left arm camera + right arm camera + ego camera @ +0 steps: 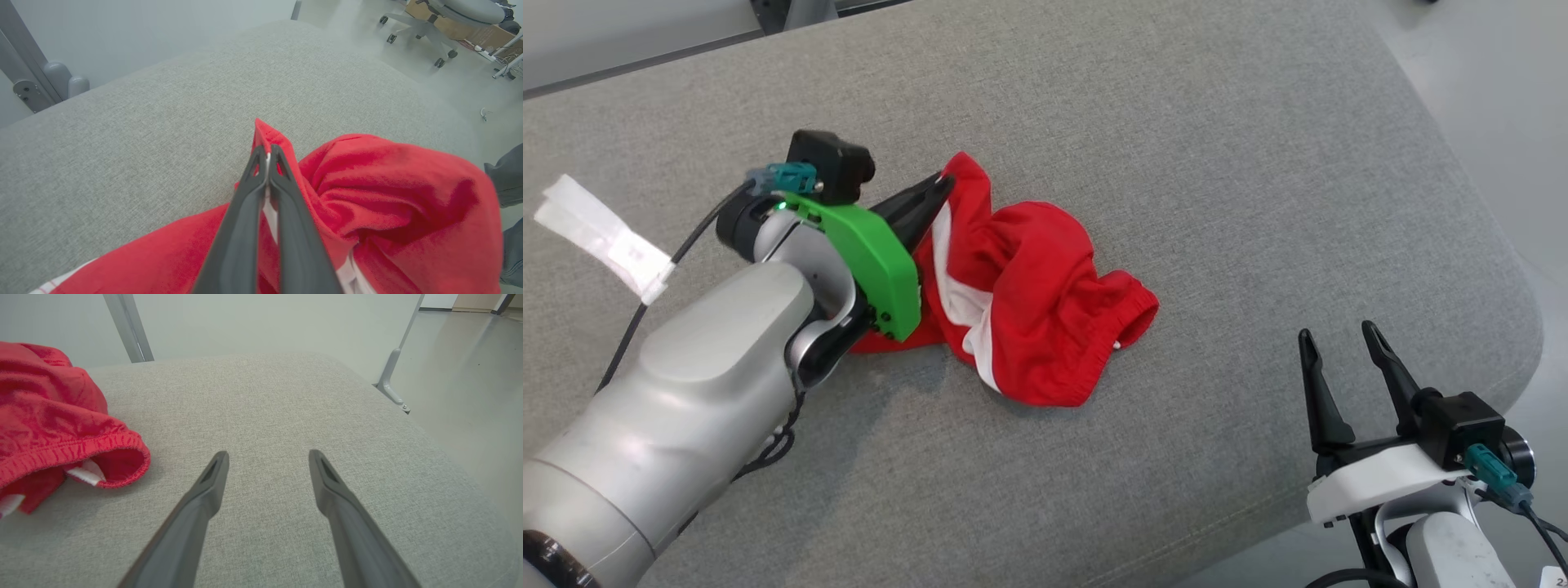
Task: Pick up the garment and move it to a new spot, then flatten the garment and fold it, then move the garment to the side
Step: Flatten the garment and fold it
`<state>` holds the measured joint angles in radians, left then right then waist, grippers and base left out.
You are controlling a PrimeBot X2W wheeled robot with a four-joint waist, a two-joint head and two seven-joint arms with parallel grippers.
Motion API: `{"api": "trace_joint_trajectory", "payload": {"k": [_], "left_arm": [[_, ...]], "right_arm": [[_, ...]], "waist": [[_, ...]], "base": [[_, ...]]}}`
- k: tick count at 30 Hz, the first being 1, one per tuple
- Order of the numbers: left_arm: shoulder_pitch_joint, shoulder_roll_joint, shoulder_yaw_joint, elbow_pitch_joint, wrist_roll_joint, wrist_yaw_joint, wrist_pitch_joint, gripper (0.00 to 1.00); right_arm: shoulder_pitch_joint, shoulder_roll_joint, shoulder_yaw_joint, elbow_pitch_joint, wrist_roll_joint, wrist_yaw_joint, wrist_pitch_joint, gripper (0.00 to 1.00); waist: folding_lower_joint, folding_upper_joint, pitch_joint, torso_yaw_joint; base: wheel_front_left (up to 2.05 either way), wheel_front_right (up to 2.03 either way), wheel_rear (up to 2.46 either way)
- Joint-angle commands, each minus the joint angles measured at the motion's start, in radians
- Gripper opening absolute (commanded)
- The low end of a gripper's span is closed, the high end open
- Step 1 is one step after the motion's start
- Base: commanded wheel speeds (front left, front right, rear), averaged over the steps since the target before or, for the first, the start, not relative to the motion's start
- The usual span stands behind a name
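Your left gripper (pixel 941 186) is pinched tight on the top edge of the red garment (pixel 1033 298), which lies crumpled mid-cushion (pixel 1217 147). Your right gripper (pixel 1339 336) holds nothing, fingers spread wide, well apart from it near the cushion's edge.

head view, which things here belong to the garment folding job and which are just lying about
Job: red garment; left gripper, shut on its edge; right gripper, open, apart from it; grey padded surface under it.
Lying about: white tag on the left arm's cable; office chair on the floor beyond.
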<state>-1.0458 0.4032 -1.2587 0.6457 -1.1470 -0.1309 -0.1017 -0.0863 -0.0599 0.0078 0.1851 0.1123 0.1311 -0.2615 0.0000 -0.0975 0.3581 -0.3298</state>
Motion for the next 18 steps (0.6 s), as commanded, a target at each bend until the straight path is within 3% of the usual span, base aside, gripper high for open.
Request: {"api": "trace_joint_trajectory", "payload": {"k": [1,5,9,17,18], "left_arm": [[-0.022,-0.005,0.012,-0.019,-0.018,0.000,-0.011,0.00],[-0.066,-0.034,0.070,-0.094,-0.060,0.022,-0.042,0.00],[-0.092,-0.073,0.152,-0.202,-0.128,0.110,-0.051,0.00],[-0.088,-0.101,0.303,-0.478,-0.261,0.358,-0.057,0.00],[-0.072,-0.107,0.338,-0.545,-0.274,0.417,-0.076,0.00]], "right_arm": [[0.009,-0.001,-0.004,-0.001,0.000,-0.001,-0.001,1.00],[0.018,0.003,-0.003,0.004,0.005,-0.001,-0.001,1.00],[0.012,0.006,0.008,0.003,0.014,-0.001,-0.001,1.00],[0.000,0.010,0.015,0.002,0.070,-0.001,-0.001,1.00],[0.001,0.010,0.015,0.005,0.086,-0.001,-0.001,1.00]], "waist": [[0.0000,0.0000,-0.008,0.006],[0.0000,0.0000,-0.027,0.014],[0.0000,0.0000,-0.038,0.009],[0.0000,0.0000,-0.037,-0.013],[0.0000,0.0000,-0.037,-0.014]], "base": [[0.00,0.00,0.00],[0.00,0.00,0.00],[0.00,0.00,0.00],[0.00,0.00,0.00],[0.00,0.00,0.00]]}}
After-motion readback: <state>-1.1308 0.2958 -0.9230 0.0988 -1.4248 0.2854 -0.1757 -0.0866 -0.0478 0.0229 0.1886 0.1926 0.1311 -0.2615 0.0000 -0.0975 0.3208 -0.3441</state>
